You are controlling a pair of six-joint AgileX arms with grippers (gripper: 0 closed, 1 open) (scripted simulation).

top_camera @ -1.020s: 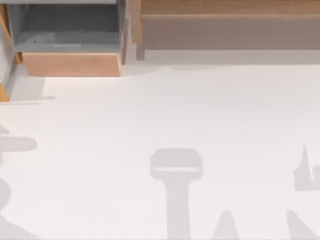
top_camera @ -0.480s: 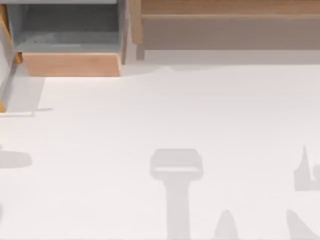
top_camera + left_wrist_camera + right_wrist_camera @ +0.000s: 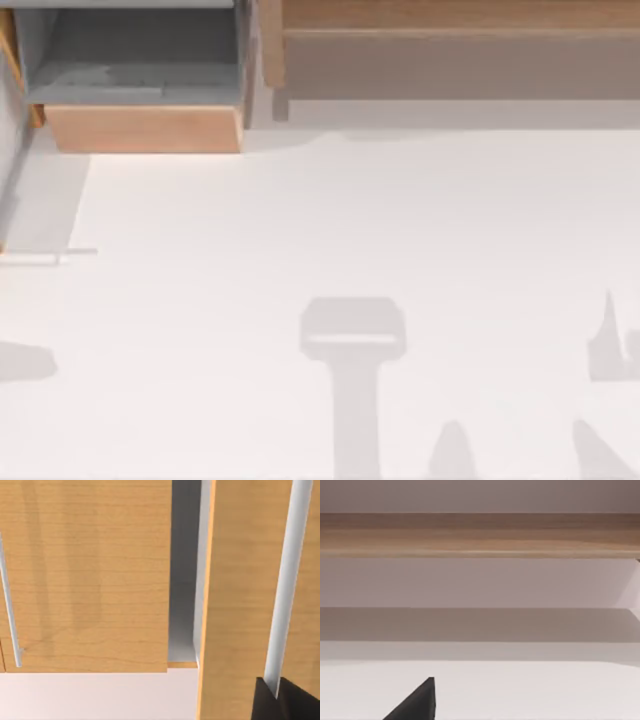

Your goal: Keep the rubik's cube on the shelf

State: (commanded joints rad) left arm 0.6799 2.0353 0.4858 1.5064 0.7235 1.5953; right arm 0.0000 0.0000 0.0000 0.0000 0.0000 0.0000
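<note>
Left-edge shadow lower across the table (image 3: 300, 220); shelf (image 3: 450, 40) unlabelled; hands' grip indiscernible.

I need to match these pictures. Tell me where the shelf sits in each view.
Top view: the shelf runs along the far edge, right of the wooden box.
Left wrist view: wooden panels face the camera instead.
Right wrist view: the shelf is the wooden band beyond the table.
Shared landmark: the white table.

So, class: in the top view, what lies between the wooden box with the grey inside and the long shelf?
A narrow gap between the wooden box and the shelf.
</note>
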